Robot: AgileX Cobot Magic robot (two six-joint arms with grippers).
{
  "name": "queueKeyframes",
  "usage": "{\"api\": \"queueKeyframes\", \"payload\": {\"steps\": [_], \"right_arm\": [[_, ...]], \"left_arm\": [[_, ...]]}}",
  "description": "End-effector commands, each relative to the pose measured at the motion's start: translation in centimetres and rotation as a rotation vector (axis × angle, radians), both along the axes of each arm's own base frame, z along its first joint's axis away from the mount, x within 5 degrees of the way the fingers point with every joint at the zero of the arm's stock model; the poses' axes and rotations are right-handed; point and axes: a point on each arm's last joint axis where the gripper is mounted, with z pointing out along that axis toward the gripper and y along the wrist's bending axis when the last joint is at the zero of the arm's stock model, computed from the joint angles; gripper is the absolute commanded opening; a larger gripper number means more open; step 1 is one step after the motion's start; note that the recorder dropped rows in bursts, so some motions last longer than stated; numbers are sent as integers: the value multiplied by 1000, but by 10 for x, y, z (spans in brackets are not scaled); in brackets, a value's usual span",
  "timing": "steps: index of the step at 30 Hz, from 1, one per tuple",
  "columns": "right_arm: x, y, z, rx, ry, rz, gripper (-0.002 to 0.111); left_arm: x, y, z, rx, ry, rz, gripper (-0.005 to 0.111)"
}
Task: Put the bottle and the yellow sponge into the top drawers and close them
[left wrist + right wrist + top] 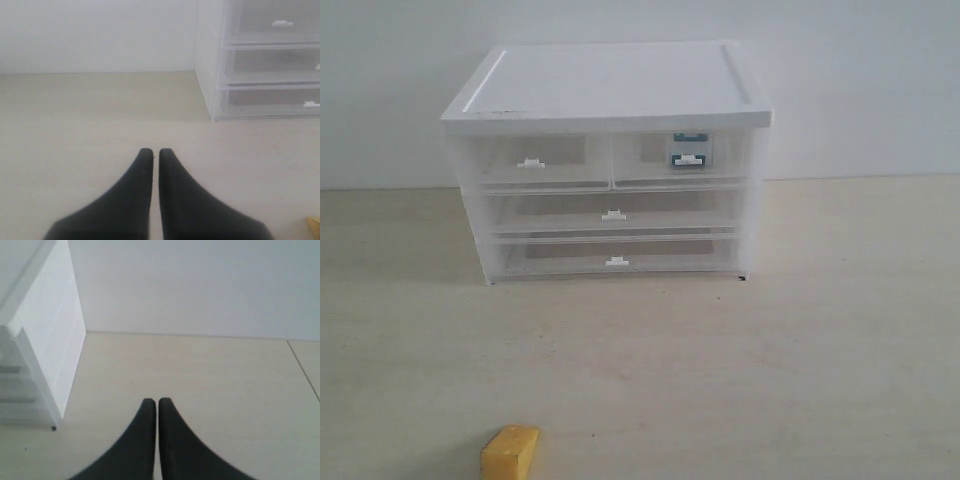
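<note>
Exterior view: your bottle (688, 148) is only a blur behind the translucent front of the 3 o'clock one of the top drawers (560, 160). Both are shut, and a handle tab crosses it. Yellow sponge (510, 453) sits on the tabletop (770, 380) at 7 o'clock from the cabinet (610, 85), well apart, bottom edge cropped. Your left end effector (156, 152) and right end effector (157, 402) are closed and empty.

Left claw (155, 151) and right claw (157, 401) both closed (empty), hovering well above the table.

bare tabletop (740, 380) spreads before the cabinet (610, 90), broken only by the yellow sponge (509, 452) well in front
</note>
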Motion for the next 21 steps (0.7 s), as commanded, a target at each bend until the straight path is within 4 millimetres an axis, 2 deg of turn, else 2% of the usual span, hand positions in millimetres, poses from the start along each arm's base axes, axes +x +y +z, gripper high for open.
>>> {"api": "queueKeyframes", "payload": {"steps": [1, 7, 11, 14, 17, 21], "right_arm": [[-30, -1, -8, 28, -138, -5, 0], [-75, -2, -28, 30, -210, -2, 0], [-112, -3, -31, 40, -293, -3, 0], [-132, -4, -31, 64, -328, -8, 0], [-145, -4, -26, 57, -395, -5, 0], [-149, -5, -25, 39, -404, -4, 0]], "left_arm": [[0, 0, -1, 4, 0, 1, 4], [0, 0, -1, 4, 0, 1, 4], [0, 0, -1, 4, 0, 1, 4], [0, 0, -1, 4, 0, 1, 4], [0, 0, -1, 4, 0, 1, 4], [0, 0, -1, 4, 0, 1, 4]]}}
